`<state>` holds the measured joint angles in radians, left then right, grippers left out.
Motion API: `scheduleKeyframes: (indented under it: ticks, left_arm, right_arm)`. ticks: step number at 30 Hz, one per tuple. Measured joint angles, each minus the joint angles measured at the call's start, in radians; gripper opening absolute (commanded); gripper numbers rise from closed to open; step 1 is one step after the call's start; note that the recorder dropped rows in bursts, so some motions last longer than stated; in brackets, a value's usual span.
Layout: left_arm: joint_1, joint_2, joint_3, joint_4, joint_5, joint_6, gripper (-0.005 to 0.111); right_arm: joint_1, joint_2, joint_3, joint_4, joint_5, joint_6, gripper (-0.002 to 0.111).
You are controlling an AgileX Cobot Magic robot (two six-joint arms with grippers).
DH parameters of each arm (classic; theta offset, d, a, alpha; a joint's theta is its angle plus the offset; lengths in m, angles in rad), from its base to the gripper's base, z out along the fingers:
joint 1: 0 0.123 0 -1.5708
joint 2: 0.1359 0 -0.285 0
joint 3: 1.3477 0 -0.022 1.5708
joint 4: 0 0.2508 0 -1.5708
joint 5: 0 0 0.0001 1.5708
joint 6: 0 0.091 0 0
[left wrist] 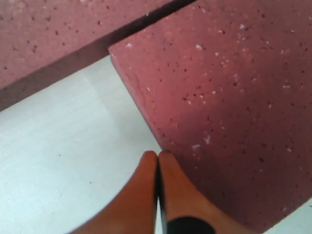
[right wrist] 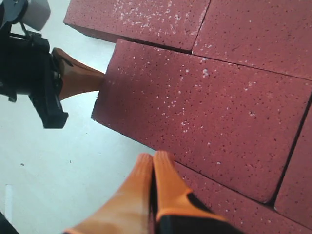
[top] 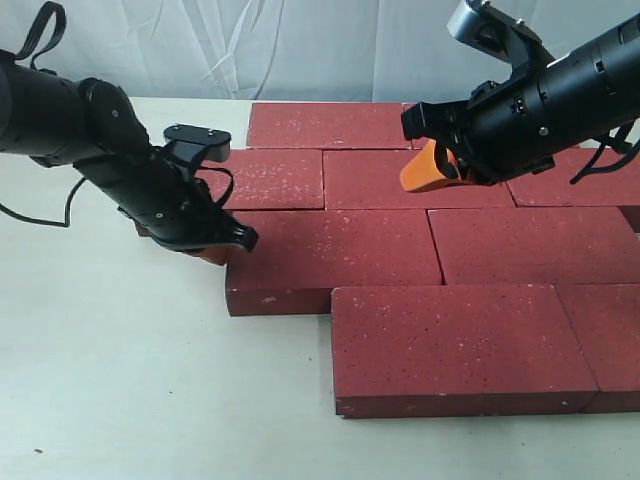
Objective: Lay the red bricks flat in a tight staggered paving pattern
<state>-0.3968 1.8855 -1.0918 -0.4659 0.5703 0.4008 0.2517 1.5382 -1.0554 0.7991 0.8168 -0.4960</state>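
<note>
White tabletop point(top: 120, 400), pale curtain point(top: 300, 40) behind: left claw shut, tips vs. the end of a 3rd-row brick.

We see the red bricks point(top: 440, 345) lying flat in four staggered rows, mostly centre and right of the table in the ext. view. Our left gripper point(left wrist: 157, 156) has its fingers pressed together w/ nothing between them. Its tips touch the short left end of the leftmost 3rd-row brick point(top: 330, 250). That brick lies to the right of the claw, long axis left–right. So, in our judgement, a push from here would slide it lengthwise toward its row neighbour. We can't tell whether that seam is fully tight. Our right gripper point(right wrist: 152, 157) is also closed and empty. It hovers over the 2nd row, well apart from that end, so the left arm is nearer.
</note>
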Motion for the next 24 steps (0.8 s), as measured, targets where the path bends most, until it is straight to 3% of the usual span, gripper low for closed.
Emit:
scheduleKeyframes:
  ticks: [13,24]
  left_arm:
    - [-0.012,-0.006,0.0,0.139,0.004,-0.088,0.0]
    - [-0.012,-0.142,0.002,0.176,0.074,-0.189,0.0]
  right_arm:
    - [0.0,0.0,0.0,0.0,0.002,-0.002,-0.001]
    - [0.0,0.0,0.0,-0.012,0.002,-0.002,-0.001]
